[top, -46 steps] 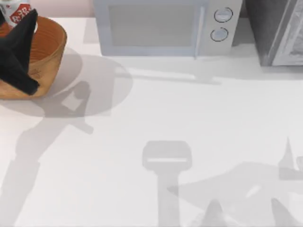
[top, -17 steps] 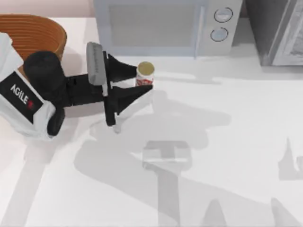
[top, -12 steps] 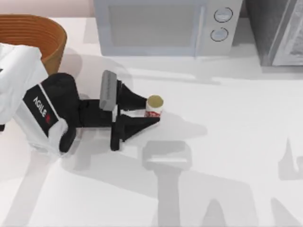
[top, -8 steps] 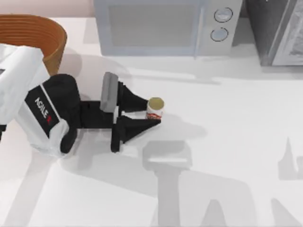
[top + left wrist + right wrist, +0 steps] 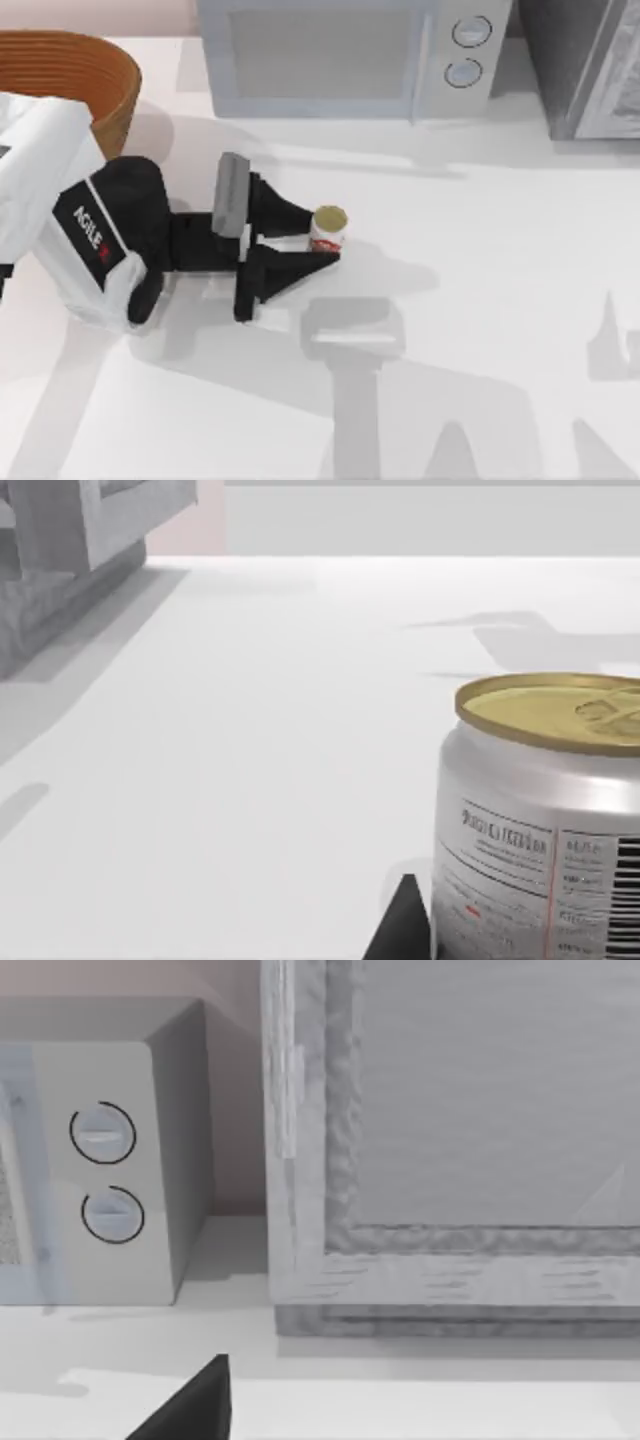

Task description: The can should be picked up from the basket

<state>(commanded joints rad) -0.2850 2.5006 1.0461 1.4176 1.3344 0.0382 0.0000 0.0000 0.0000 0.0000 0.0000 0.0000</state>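
The can stands upright on the table, gold top up, grasped between the left gripper's 2 fingertips, well clear of the basket behind the arm. The left wrist view shows its barcode.

White left arm marked AGILEX, black wrist, black pointed-fingered hand.

A white tabletop carries the can, upright between the fingers of my left gripper. The basket sits behind that gripper's arm; a microwave stands well beyond the fingertips, at the rear edge.
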